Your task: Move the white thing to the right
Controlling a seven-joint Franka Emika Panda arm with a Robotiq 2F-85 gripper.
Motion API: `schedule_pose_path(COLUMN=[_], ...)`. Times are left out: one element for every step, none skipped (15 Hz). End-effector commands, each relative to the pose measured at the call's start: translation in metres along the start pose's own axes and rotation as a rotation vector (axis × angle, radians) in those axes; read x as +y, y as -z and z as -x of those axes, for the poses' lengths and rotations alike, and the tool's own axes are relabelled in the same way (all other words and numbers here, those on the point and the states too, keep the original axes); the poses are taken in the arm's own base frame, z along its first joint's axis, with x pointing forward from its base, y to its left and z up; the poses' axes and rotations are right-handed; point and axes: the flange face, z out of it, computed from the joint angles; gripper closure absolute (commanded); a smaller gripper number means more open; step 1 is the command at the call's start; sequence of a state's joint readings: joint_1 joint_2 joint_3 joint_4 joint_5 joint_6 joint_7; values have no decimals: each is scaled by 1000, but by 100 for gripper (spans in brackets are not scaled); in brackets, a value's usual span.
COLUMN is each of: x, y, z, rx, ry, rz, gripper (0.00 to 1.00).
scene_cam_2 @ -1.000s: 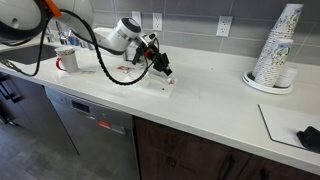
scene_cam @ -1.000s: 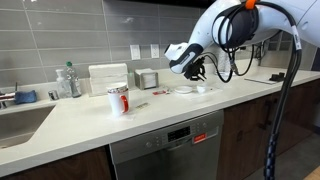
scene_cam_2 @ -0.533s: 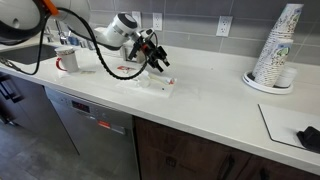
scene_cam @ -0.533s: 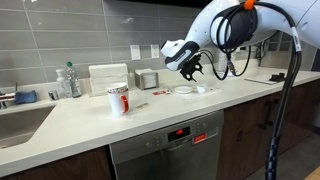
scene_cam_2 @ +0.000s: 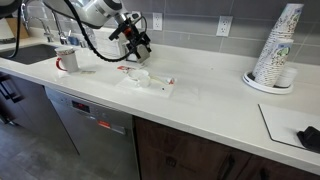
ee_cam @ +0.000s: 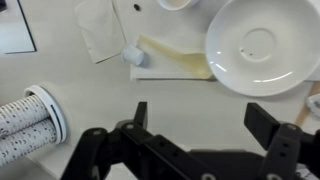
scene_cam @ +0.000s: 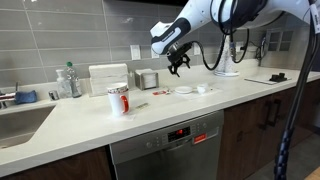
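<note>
White thing [ee_cam: 133, 56] lies on the counter [ee_cam: 60, 72], below and ahead of the gripper [ee_cam: 200, 112], now clear of it, left of the dish [ee_cam: 262, 45]. Gripper has risen from counter level within the last second, jaws wide, empty. Judgement: release likely complete, arm retreating.

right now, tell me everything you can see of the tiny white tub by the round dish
In the wrist view the white thing is a tiny cup-shaped tub, white with a faint bluish tint. It lies on the counter at one end of a pale yellow spoon, apparently touching it, the end away from the white dish, which it does not touch. The open gripper is clear of it.
</note>
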State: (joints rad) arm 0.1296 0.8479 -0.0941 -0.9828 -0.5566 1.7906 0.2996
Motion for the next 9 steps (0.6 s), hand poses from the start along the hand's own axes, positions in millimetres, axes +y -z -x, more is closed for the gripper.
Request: schedule_pose_path(x=[0,1,4,-5,-2,1,3,4,4], y=[27,33,38,33,39,43,44,44,43], z=[23,26,28,14,17,19,21,21,22], rx=[-69,-61,-49,-39,-41,-43,-44,-45,-47], ry=[58,65,67,43,47,49,52,52,53], rz=[-169,-220,-269,-176,-206,-222,-229,-233,-235], gripper=[1,0,0,0,0,0,0,0,0])
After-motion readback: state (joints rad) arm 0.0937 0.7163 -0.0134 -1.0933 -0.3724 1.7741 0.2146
